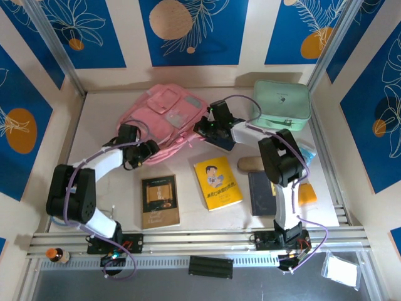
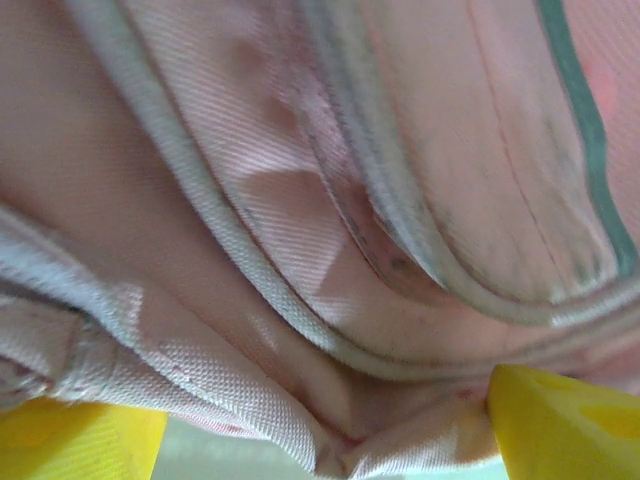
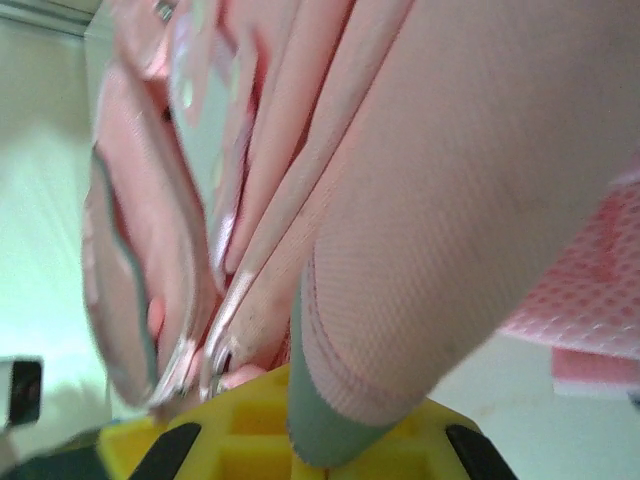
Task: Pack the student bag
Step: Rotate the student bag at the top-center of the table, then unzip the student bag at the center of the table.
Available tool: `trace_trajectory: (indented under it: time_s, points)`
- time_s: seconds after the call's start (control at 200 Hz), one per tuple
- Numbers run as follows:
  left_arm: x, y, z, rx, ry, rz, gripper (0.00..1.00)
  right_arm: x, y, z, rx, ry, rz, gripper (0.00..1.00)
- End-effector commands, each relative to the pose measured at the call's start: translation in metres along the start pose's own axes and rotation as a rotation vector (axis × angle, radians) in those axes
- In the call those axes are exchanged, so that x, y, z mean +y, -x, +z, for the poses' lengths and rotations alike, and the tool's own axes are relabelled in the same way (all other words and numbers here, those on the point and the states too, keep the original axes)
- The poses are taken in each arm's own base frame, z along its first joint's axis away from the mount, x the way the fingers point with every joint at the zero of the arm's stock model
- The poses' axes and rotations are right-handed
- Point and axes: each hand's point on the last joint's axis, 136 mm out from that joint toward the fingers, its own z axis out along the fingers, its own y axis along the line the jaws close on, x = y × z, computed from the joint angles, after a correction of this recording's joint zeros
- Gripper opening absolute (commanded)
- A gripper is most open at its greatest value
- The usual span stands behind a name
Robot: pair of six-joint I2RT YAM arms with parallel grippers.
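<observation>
The student bag (image 1: 164, 113), pink with pale grey strips, lies at the back middle of the table. My left gripper (image 1: 149, 150) sits at its near left edge. In the left wrist view its yellow fingertips (image 2: 565, 420) stand wide apart, so the left gripper (image 2: 330, 445) is open, with the bag's (image 2: 300, 220) folded fabric edge lying between them. My right gripper (image 1: 202, 128) is at the bag's right side. In the right wrist view this gripper (image 3: 335, 455) is shut on a pink strap (image 3: 420, 250) with a green edge.
A mint green case (image 1: 281, 104) stands at the back right. In front lie a brown book (image 1: 160, 200), a yellow book (image 1: 217, 182) and a dark blue book (image 1: 260, 193). A tan flat object (image 1: 250, 164) lies by the right arm. Cage posts rise at both sides.
</observation>
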Motion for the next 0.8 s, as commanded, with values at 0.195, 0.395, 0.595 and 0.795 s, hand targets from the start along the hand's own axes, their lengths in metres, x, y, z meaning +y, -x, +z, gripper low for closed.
trace_trajectory:
  time_s: [0.195, 0.395, 0.595, 0.795]
  points:
    - [-0.010, 0.042, -0.029, -0.176, 0.051, 0.136, 0.82, 0.040, -0.030, -0.035, -0.002, 0.108, 0.157, 0.00]
    - [-0.027, 0.026, -0.080, -0.326, 0.155, 0.248, 0.85, 0.036, -0.023, -0.040, -0.074, 0.048, 0.287, 0.00]
    - [-0.064, -0.025, -0.086, -0.303, 0.075, 0.319, 0.86, 0.041, -0.019, -0.048, -0.096, 0.050, 0.312, 0.00]
    - [-0.118, -0.057, -0.067, -0.263, 0.016, 0.429, 0.78, 0.050, -0.019, -0.049, -0.074, 0.086, 0.325, 0.00]
